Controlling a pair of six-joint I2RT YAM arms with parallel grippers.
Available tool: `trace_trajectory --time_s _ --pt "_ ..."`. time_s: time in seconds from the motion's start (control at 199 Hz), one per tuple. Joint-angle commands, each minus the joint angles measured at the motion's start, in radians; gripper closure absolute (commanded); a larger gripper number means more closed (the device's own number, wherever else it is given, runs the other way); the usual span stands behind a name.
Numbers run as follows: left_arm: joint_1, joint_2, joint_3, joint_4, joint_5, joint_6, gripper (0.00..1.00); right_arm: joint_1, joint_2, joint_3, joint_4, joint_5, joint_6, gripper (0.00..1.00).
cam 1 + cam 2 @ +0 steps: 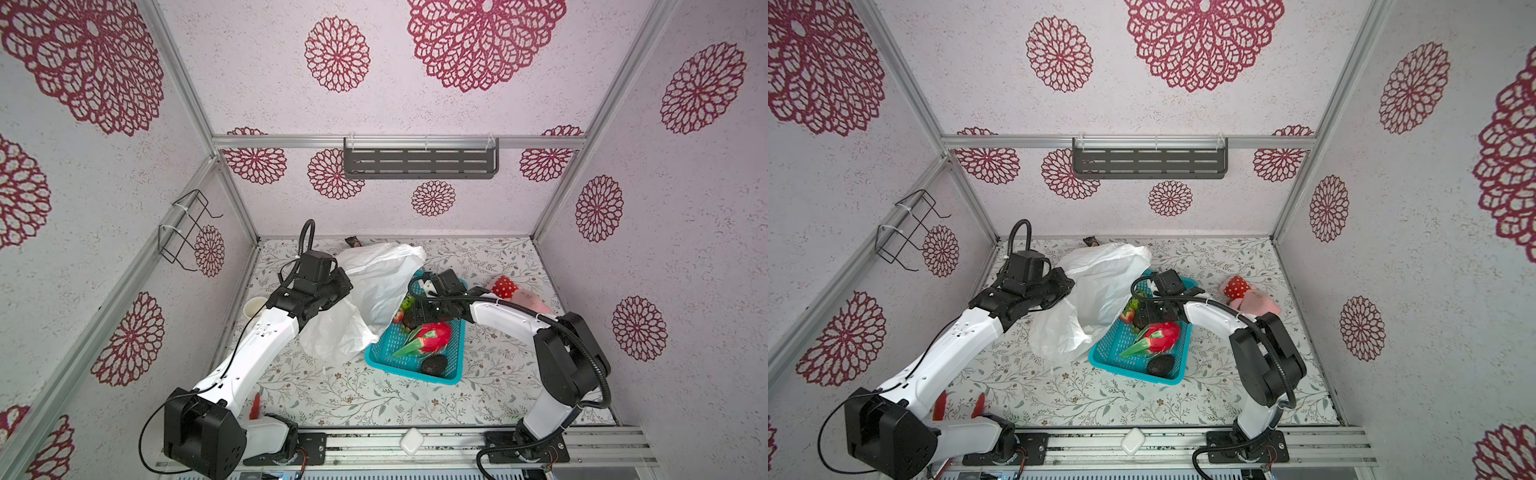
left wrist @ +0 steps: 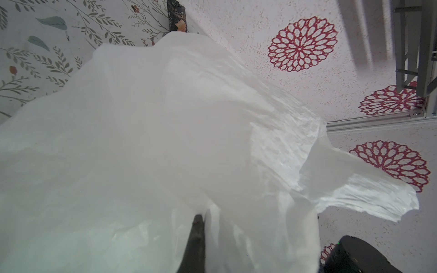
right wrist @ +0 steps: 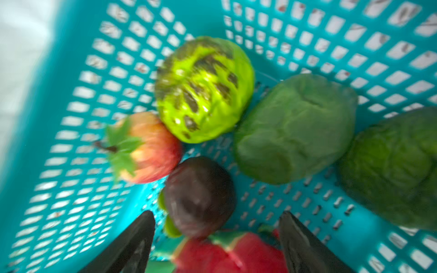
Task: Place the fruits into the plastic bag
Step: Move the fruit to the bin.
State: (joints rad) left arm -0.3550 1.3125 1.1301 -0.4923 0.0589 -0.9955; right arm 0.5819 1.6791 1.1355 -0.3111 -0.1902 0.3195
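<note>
Bag (image 1: 382, 282) sits mid-frame in both top views, my left pincer (image 1: 344, 287) clenched on its plastic. Right of it, basket (image 1: 384, 347) holds the fruits (image 3: 203, 89): dragon fruit (image 1: 432, 337), avocado (image 1: 433, 365). My right pincer (image 3: 217, 212) gapes over them, grasping nothing.

2 arms, white shells w/ black joints.
left arm (image 1: 257, 345) & right arm (image 1: 505, 312): smooth white links, boxy black motor blocks, black wrists. Ribbed black hose (image 1: 600, 374) on right; thin black cable (image 1: 143, 432) at left base. Tiny holes in left's white shell. Black base plates (image 1: 312, 446) w/ screws. right gripper (image 3: 216, 214): black wedge-shaped fingers (image 3: 132, 243).
</note>
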Motion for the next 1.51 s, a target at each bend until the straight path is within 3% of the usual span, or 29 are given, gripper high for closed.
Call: trace_trajectory --time_s 0.0,0.146,0.403,0.791,1.032,1.249,1.501 --pt "0.006 0.005 0.023 0.001 -0.002 0.006 1.00 0.003 -0.077 0.013 -0.024 0.008 -0.039 0.15" --pt "0.005 0.008 0.025 0.001 -0.001 0.006 1.00 0.003 -0.071 0.046 -0.045 0.086 -0.030 0.14" --pt "0.006 -0.002 0.009 0.003 -0.007 0.002 1.00 0.047 0.037 0.117 -0.113 0.016 -0.098 0.15" --pt "0.006 -0.018 -0.006 0.002 -0.014 -0.004 1.00 0.111 0.249 0.275 -0.267 0.218 -0.208 0.17" --pt "0.006 -0.018 0.000 0.000 -0.017 -0.001 1.00 0.134 0.340 0.319 -0.324 0.245 -0.216 0.18" --pt "0.006 -0.019 -0.004 -0.002 -0.018 0.000 1.00 0.153 0.331 0.312 -0.328 0.293 -0.224 0.23" --pt "0.006 -0.017 -0.002 -0.001 -0.015 -0.001 1.00 0.151 0.151 0.219 -0.103 0.220 -0.203 0.17"
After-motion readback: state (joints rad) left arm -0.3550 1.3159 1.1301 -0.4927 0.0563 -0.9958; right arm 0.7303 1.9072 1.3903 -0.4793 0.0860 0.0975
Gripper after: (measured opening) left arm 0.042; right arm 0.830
